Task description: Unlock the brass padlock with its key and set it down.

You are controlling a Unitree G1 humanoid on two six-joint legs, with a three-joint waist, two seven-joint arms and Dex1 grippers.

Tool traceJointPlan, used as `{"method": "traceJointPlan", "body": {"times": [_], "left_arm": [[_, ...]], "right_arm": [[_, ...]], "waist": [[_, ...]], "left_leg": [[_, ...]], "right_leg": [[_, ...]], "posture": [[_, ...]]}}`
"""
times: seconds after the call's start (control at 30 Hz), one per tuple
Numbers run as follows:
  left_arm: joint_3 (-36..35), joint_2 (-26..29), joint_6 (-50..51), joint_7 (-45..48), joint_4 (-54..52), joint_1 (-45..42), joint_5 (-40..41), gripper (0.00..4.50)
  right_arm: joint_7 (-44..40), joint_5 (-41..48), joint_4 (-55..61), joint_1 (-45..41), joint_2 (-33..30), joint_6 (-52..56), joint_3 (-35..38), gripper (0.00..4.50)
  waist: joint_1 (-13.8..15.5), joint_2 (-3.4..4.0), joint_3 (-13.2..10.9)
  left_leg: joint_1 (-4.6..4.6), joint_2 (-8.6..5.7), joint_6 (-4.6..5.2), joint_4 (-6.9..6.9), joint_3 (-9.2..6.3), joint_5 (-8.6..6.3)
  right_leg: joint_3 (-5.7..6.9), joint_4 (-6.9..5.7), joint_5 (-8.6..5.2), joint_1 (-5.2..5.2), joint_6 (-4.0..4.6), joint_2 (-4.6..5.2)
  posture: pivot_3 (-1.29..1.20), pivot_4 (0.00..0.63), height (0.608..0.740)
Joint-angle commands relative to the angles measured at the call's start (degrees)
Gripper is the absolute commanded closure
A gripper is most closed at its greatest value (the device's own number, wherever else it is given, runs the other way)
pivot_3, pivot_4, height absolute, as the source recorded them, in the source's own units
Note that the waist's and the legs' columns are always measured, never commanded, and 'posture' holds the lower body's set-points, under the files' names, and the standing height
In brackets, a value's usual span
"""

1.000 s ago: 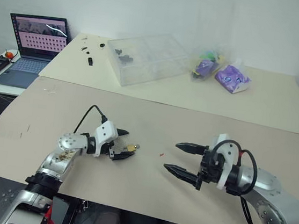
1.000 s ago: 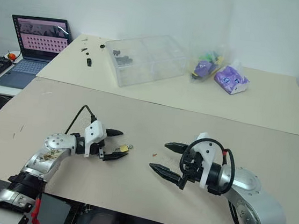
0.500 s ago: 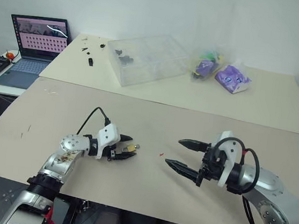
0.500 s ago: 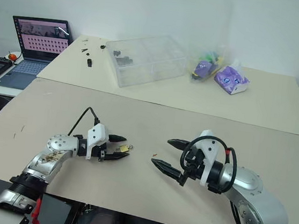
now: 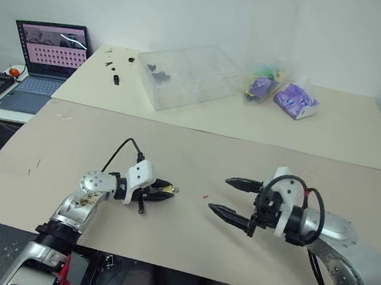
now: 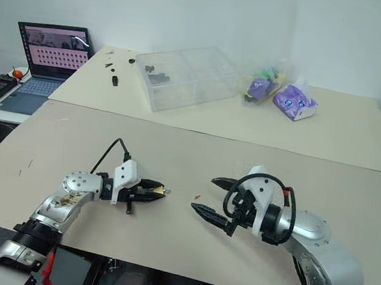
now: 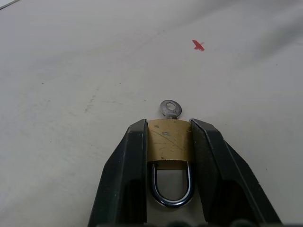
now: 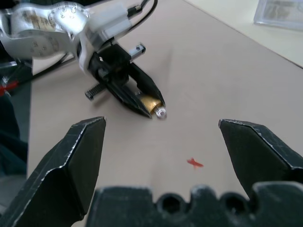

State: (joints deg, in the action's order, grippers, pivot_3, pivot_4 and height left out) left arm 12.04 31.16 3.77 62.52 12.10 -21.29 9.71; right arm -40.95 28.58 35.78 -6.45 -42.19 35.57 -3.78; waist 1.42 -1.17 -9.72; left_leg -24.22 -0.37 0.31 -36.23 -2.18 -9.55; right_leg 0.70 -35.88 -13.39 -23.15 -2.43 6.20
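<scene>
The brass padlock point(image 7: 169, 139) lies on the tan table sheet point(image 5: 196, 150), pinched by its two sides between the black fingers point(image 7: 130, 161) of my left gripper point(image 5: 166, 191), which is shut on it. Its silver shackle point(image 7: 170, 196) points back toward the wrist. The round silver head of the key point(image 7: 170, 109) sticks out of the lock's far end, past the fingertips. My right gripper point(image 5: 222, 196) hovers open a short way to the right, aimed at the lock, with nothing between its fingers. From the right wrist view, the padlock point(image 8: 149, 101) and key point(image 8: 161, 113) lie ahead.
A tiny red speck point(image 5: 205, 196) lies on the sheet between the two grippers. At the back stand a clear plastic box point(image 5: 188, 73), small black parts point(image 5: 115, 77), purple and green bags point(image 5: 295, 99) and a laptop point(image 5: 46, 50) at far left.
My left gripper's fingers have closed from wide open onto the padlock's sides. The right gripper stays open in about the same place.
</scene>
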Motion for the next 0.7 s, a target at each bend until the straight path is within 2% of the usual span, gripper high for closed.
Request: {"method": "traceJointPlan", "body": {"times": [0.03, 0.2, 0.27, 0.4, 0.5, 0.7], "left_arm": [[-1.29, 3.30, 2.81, 2.95, 0.99, -3.77, 0.08, 3.66], [-1.65, 8.35, 9.51, 12.41, -1.79, -9.40, 4.40, 3.66], [-2.00, 9.78, 12.93, 15.42, -3.27, -11.62, 6.43, 3.66], [-3.65, 10.59, 20.39, 18.64, -6.31, -15.64, 11.82, 3.66], [-5.39, 10.70, 26.11, 19.85, -9.57, -18.16, 16.51, 3.66], [-7.32, 9.98, 29.71, 17.47, -14.60, -20.55, 19.78, 3.66]], "right_arm": [[1.09, -20.02, -3.57, -1.29, -6.64, -11.57, -8.85, 0.00], [7.47, -42.64, -11.23, -7.42, -8.65, -36.10, -15.19, 0.00], [14.31, -51.49, -14.25, -11.17, -7.31, -44.77, -15.87, 0.00], [23.81, -64.76, -18.46, -15.73, -6.15, -58.08, -17.40, 0.00], [27.60, -68.51, -20.07, -18.20, -3.83, -64.07, -17.77, 0.00], [29.09, -71.20, -22.53, -21.21, 0.37, -70.16, -17.70, 0.00]], "waist": [[-0.24, -0.04, -0.02], [-1.20, -0.09, -0.11], [-1.47, -0.12, -0.13], [-1.58, -0.18, -0.16], [-1.61, -0.35, -0.26], [-2.18, -0.39, -0.29]], "left_leg": [[-0.02, 0.02, 0.00, -0.03, 0.04, 0.00], [-0.19, 0.14, 0.01, -0.03, 0.40, 0.01], [-0.35, 0.15, 0.01, -0.02, 0.55, 0.01], [-0.64, 0.25, 0.00, -0.02, 0.58, 0.02], [-0.68, 0.33, 0.00, -0.02, 0.57, 0.02], [-0.66, 0.32, 0.00, -0.12, 0.61, 0.02]], "right_leg": [[0.00, 0.00, 0.00, -0.03, 0.00, -0.04], [-0.08, -0.02, 0.02, -0.38, 0.01, -0.14], [-0.15, -0.13, 0.27, -0.64, -0.37, -0.21], [-0.37, -0.20, 0.29, -1.02, -0.33, -0.54], [-0.38, -0.20, 0.27, -1.05, -0.29, -0.65], [-0.60, -0.22, 0.35, -1.00, -0.25, -0.73]], "posture": [[0.00, 0.150, 0.740], [0.00, 0.150, 0.740], [0.00, 0.150, 0.740], [0.00, 0.150, 0.740], [0.00, 0.150, 0.740], [0.00, 0.150, 0.740]]}}
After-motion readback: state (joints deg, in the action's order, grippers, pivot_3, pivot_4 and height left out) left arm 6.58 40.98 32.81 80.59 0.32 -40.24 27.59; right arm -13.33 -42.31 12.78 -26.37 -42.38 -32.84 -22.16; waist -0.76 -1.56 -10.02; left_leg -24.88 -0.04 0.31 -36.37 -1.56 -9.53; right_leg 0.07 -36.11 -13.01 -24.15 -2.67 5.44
